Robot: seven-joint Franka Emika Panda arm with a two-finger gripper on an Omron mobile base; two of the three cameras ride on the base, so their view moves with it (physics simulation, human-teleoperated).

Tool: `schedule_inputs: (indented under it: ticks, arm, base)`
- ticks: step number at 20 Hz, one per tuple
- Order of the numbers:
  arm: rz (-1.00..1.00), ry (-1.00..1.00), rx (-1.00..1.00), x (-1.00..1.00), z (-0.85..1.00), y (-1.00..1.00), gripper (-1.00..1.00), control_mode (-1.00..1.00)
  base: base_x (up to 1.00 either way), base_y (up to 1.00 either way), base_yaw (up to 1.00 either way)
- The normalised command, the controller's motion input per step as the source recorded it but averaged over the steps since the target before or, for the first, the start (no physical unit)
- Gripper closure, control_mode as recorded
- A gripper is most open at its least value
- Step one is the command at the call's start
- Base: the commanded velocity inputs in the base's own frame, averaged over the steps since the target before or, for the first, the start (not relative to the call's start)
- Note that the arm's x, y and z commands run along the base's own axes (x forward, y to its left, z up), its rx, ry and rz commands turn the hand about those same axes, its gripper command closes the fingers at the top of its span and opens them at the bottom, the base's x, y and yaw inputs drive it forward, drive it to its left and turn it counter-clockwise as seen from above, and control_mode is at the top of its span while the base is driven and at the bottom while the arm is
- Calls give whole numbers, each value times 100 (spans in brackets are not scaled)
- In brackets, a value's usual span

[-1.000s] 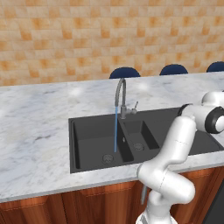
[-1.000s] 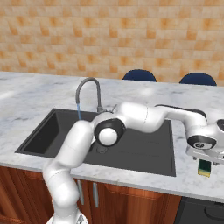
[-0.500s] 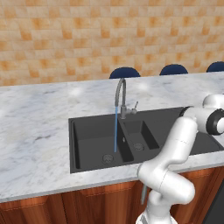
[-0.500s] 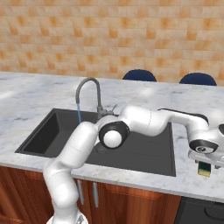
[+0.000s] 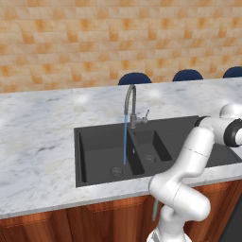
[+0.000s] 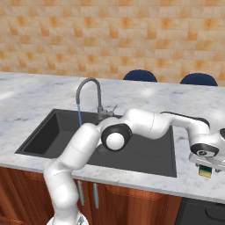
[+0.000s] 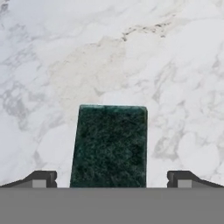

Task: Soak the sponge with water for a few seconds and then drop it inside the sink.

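The sponge (image 7: 109,146), a dark green block, lies flat on the marble counter between my two fingertips (image 7: 41,178). My gripper (image 7: 111,179) is open and straddles it, with a gap on each side. From the right base view, the gripper (image 6: 205,165) hangs over the sponge (image 6: 205,172) on the counter to the right of the sink (image 6: 44,132). The black double-basin sink (image 5: 94,146) sits mid-counter. Water (image 5: 125,142) runs in a thin blue stream from the faucet (image 5: 130,101) into the wide basin; the stream (image 6: 79,115) also falls there in the right base view.
The grey gooseneck faucet (image 6: 90,94) with its side lever stands behind the basins. My arm (image 6: 145,125) stretches across the drainboard, right of the narrower basin. Blue chair backs (image 5: 134,78) line the counter's far side. The counter's front edge (image 6: 184,189) is close below the sponge.
The hand has sunk slightly toward the sponge and edged a little to the right. The jaws have stayed wide and the water keeps running.
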Motion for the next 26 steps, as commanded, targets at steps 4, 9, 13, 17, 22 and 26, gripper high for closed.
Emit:
schedule_inputs:
  ticks: [4, 9, 13, 17, 22, 26]
  arm:
    - [0, 0, 0, 0, -12, 0, -100, -100]
    - [0, 0, 0, 0, -3, 0, -100, -100]
    - [0, 0, 0, 1, -5, 0, -100, -100]
    - [0, -3, 0, 12, -9, 1, -100, -100]
    - [0, -4, 0, 18, -8, 0, -100, -100]
    - [0, -4, 0, 13, -20, 0, -100, -100]
  base:
    - [0, 0, 0]
    - [0, 0, 0]
    - [0, 0, 0]
    - [0, 0, 0]
    - [0, 0, 0]
    - [0, 0, 0]
